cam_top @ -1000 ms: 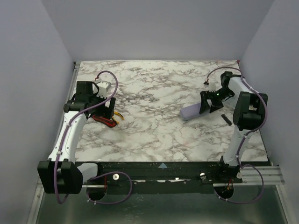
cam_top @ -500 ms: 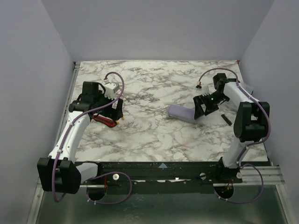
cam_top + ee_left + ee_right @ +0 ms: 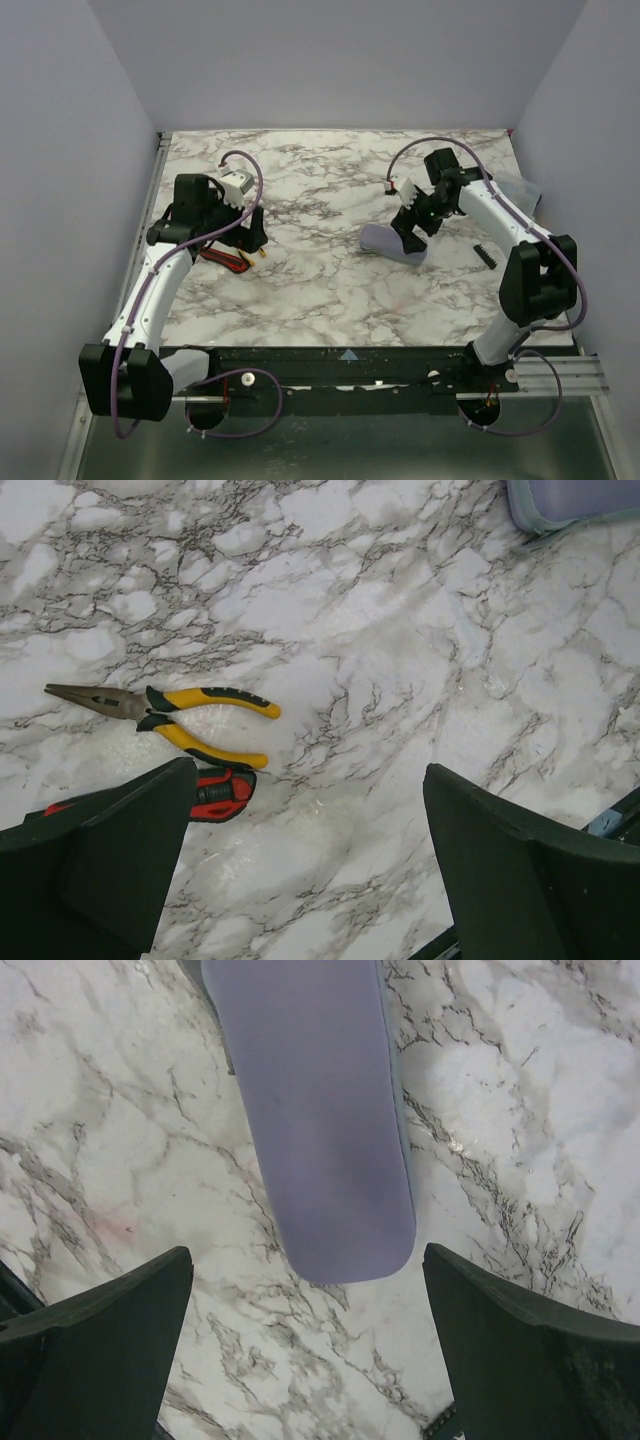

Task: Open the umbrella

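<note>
My right fingers (image 3: 410, 228) hover open over the umbrella (image 3: 375, 238), its length running ahead between them. Left fingers (image 3: 248, 232), open, sit well apart.

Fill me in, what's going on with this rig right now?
Nothing is held yet. The right gripper hangs open right over the umbrella, which lies closed and flat on the table, between the spread fingers but not gripped. The left gripper is open too, hovering over yellow pliers and a red-handled tool on the left side. The umbrella has not been opened.
</note>
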`<state>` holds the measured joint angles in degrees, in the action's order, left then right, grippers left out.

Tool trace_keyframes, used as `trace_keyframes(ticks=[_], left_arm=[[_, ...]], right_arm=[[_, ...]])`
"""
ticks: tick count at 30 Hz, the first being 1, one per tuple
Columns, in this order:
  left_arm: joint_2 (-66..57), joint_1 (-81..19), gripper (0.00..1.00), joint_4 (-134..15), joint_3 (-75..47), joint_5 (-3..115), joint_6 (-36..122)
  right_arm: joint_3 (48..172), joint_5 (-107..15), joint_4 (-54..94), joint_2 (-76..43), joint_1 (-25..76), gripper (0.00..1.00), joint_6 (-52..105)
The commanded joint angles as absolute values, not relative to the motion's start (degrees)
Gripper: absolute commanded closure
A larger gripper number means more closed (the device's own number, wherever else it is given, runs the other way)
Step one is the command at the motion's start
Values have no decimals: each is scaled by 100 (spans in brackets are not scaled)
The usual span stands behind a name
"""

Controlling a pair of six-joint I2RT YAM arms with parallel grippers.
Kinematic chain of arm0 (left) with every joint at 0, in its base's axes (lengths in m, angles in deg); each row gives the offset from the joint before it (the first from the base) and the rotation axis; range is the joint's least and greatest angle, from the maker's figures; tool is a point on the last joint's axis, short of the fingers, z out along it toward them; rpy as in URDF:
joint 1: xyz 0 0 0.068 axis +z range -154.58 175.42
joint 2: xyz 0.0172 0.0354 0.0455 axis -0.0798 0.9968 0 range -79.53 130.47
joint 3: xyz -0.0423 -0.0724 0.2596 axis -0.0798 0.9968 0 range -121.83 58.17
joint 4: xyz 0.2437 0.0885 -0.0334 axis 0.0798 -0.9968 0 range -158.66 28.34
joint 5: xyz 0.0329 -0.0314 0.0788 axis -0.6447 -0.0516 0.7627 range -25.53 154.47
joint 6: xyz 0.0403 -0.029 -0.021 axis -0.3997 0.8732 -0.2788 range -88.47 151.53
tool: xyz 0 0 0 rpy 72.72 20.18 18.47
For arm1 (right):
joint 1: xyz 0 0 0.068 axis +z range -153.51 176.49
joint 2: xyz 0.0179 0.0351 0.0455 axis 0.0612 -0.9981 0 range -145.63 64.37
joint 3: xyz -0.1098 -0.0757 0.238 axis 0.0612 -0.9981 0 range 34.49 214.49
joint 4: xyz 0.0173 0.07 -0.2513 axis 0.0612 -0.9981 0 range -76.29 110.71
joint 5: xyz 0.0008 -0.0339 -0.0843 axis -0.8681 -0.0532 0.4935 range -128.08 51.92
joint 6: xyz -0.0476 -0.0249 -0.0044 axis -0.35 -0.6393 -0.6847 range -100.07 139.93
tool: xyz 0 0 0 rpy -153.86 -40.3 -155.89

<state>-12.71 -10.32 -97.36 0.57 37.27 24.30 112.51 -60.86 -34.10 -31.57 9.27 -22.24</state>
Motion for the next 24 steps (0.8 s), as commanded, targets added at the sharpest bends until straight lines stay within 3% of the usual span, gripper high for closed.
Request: trace_keyframes(ticks=[1,10,16,24], left_arm=[[-1640,-1047,2,-9187,273,3917,2546],[-2252,-1063,2,-8213,1058,3825,2985],[-2701,-1681,20,-6921,2062,4143,3787],[-1854,-3491,30,-5068,2781,4813,4383]], right_arm=[[11060,-5715,-3136,-3473,1000,0,-2854],[10566,-5346,-2345,-3763,1356,1,-3188],[10034,-5459,-1814,-3616,1710,21,-3078],[9025,-5848,-1219,-2993,2081,39,-3373]])
